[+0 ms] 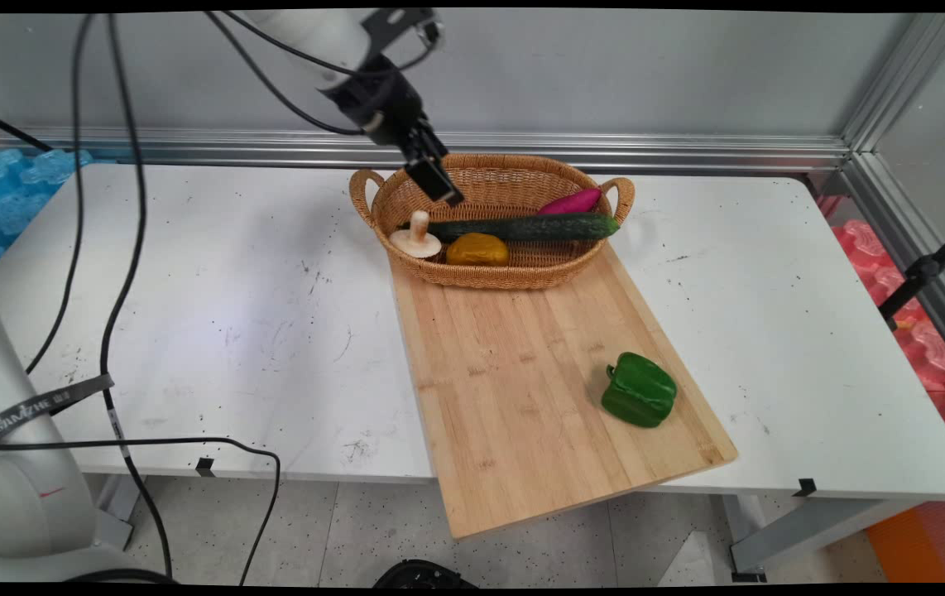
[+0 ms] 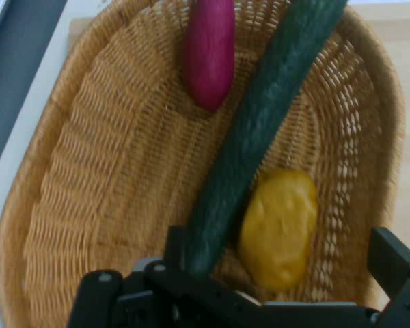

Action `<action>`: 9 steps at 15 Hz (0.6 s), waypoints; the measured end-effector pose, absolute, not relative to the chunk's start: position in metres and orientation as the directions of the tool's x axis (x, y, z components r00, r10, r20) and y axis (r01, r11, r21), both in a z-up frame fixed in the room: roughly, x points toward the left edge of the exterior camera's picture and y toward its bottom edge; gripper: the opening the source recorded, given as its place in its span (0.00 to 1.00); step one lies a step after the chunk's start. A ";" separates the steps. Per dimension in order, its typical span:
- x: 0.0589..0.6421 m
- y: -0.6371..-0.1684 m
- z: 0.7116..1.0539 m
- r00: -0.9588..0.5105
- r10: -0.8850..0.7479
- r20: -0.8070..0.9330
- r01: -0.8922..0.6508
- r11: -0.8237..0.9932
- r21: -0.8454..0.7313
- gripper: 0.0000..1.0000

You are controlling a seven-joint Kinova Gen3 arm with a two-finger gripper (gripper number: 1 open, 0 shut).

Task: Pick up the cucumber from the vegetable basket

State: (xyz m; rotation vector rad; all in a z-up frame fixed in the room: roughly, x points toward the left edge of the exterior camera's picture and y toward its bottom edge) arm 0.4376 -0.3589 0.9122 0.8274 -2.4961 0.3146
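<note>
grey wall (image 1: 605, 66), white table (image 1: 232, 314), speckled floor (image 1: 357, 530)

A basket (image 1: 522, 273) sits on the far end of a cutting board (image 1: 514, 372) on the table (image 1: 191, 314). In it, a cucumber (image 1: 522, 227) lies lengthwise, a mushroom (image 1: 416, 238) at its left end, a potato (image 1: 477, 249) near, a sweet potato (image 1: 569, 201) far right. A pepper (image 1: 640, 390) lies on the board's near right.

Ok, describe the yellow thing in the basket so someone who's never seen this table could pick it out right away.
Find the wicker basket at the far end of the wooden cutting board. Inside, a long cucumber lies across it; the yellow lumpy potato-like vegetable sits against its near side, beside a pale mushroom. It is the only yellow, rounded item there.
</note>
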 end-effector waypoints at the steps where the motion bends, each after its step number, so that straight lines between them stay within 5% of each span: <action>1: 0.431 -0.367 0.905 -0.704 -0.485 0.518 -0.599 0.798 -0.067 1.00; 9: 0.385 -0.417 0.847 -0.765 -0.393 0.510 -0.502 0.860 -0.091 1.00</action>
